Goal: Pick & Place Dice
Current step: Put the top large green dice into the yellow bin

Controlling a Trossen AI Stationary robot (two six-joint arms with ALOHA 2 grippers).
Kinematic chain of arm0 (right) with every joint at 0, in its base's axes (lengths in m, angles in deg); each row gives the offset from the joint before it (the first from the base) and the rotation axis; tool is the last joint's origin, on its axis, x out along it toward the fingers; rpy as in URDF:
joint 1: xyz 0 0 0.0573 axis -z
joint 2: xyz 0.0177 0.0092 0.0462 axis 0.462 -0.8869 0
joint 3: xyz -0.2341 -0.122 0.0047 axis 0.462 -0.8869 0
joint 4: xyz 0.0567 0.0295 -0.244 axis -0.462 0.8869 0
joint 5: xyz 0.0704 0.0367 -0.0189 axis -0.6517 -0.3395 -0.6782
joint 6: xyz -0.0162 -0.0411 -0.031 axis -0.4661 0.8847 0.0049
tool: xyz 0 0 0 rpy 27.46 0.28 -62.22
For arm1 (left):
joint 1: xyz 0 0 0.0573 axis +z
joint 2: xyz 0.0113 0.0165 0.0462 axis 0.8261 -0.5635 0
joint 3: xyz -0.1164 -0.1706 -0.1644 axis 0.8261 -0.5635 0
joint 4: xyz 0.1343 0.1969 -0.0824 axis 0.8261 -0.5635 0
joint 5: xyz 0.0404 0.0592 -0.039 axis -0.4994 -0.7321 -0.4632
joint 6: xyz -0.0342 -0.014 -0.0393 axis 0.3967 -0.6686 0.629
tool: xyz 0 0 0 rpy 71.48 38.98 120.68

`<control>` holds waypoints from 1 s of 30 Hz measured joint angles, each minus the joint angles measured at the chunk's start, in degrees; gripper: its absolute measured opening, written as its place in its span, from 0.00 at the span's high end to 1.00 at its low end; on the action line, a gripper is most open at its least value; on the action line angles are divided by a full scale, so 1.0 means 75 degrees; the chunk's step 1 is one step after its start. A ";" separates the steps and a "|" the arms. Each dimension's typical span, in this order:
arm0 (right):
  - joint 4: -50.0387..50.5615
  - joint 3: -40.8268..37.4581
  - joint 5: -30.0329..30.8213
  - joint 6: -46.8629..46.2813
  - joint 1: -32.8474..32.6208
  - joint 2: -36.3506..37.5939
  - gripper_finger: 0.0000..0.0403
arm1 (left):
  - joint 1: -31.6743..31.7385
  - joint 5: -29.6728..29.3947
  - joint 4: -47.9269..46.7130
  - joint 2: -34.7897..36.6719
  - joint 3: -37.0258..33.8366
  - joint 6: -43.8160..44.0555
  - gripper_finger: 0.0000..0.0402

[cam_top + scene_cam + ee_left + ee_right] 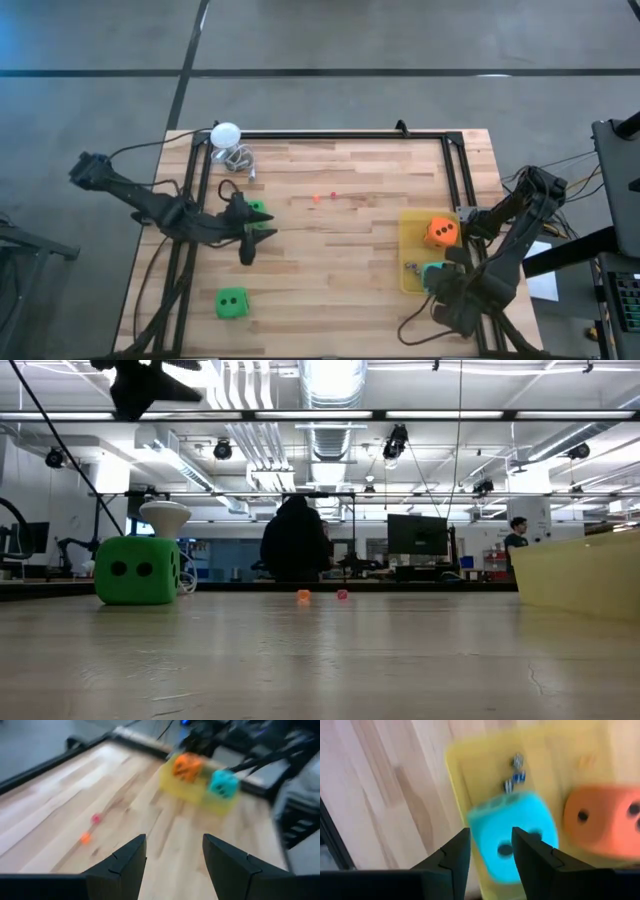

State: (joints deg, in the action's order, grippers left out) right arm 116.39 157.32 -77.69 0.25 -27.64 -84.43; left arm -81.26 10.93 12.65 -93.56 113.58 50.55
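Yellow tray [410, 228] at the right side of the wooden worktop [340, 260] holds the orange-red die [441, 232] and the teal die [434, 273]. The right tool [490, 850] hangs just above the teal die, fingers apart, gripping nothing. One green die [231, 303] lies near the front left; another [258, 208] sits beside the left tool [262, 233], whose fingers are spread and empty.
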 joint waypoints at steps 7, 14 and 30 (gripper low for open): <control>-0.0009 0.0476 0.1577 0.0688 -0.0001 0.0003 0.69 | 0.0607 0.0161 -0.3349 -0.1042 0.1164 0.0917 0.51; -0.0055 0.0467 0.2396 0.1136 -0.0001 0.0009 0.72 | 0.0578 0.0590 -0.6344 -0.2706 0.2463 0.0726 0.51; -0.1101 -0.0430 0.2419 0.1406 -0.0015 0.0009 0.74 | 0.0554 0.0917 -0.7209 -0.4940 0.2922 -0.0309 0.36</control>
State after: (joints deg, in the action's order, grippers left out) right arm 108.13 154.10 -59.55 10.80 -27.75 -84.36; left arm -77.11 17.81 -41.42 -130.61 135.49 48.23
